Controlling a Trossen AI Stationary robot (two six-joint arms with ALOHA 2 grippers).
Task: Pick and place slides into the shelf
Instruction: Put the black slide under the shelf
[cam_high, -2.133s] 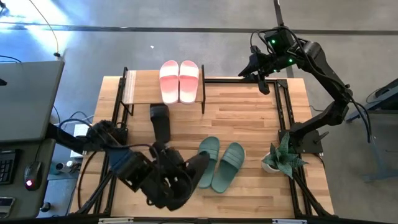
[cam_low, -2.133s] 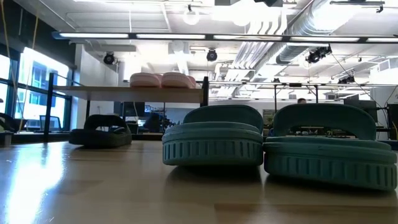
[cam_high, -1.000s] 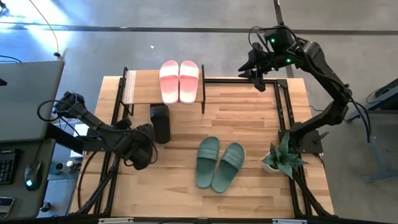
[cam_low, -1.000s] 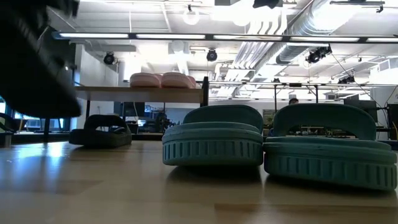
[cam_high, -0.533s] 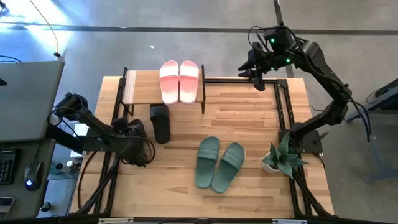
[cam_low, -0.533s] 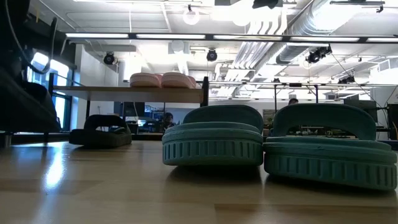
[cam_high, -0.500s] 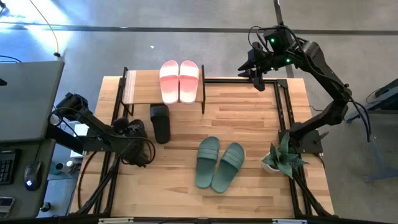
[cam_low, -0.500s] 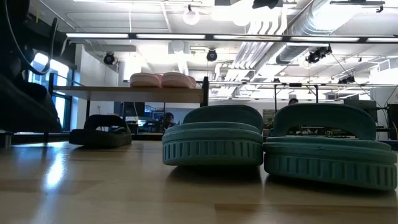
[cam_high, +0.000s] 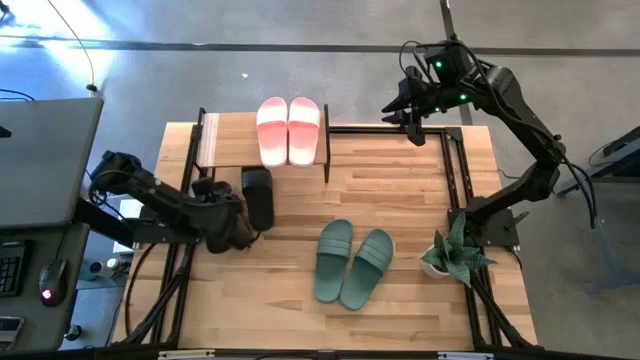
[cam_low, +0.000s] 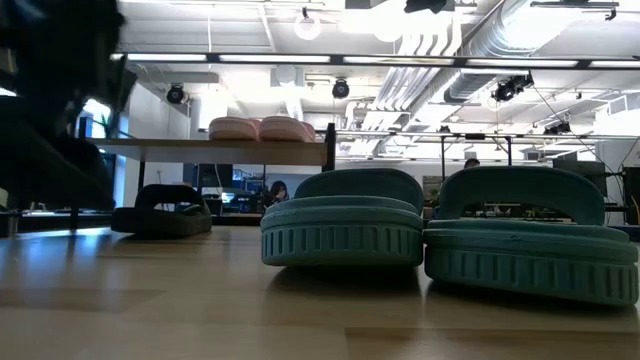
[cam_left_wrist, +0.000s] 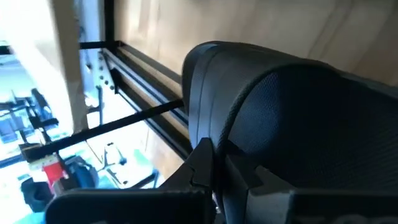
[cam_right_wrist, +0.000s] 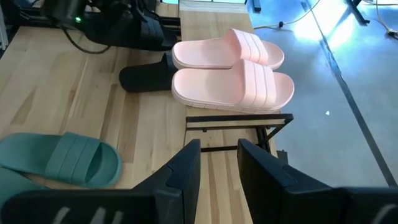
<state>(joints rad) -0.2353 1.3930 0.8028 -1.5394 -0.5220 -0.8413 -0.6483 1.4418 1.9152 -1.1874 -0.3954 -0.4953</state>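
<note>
My left gripper (cam_high: 230, 228) hovers at the table's left side, just near of the shelf (cam_high: 225, 140), shut on a black slide (cam_left_wrist: 292, 112) that fills the left wrist view. The other black slide (cam_high: 258, 196) lies flat on the table, its far end under the shelf's top board. The pink pair (cam_high: 289, 130) lies on the shelf's top board. The green pair (cam_high: 352, 262) lies on the table in the near middle. My right gripper (cam_high: 412, 118) waits open, high beyond the table's far right corner. My left gripper holds the black slide at its side edge beside the strap (cam_left_wrist: 230, 134), where one finger (cam_left_wrist: 204, 167) lies against it. The other finger shows on the slide's other side. In the low view the dark mass of gripper and slide (cam_low: 50, 140) stands above the tabletop.
A small potted plant (cam_high: 452, 255) stands at the table's right edge. The shelf's black tube frame (cam_left_wrist: 140, 112) is close in front of the held slide. Bare wood lies between the shelf and the green pair. A laptop (cam_high: 40, 160) sits left of the table.
My left gripper, still shut on the black slide, has moved a good way down and toward the table's far left corner, up to the shelf and the black slide lying on the table. The right arm has kept still.
</note>
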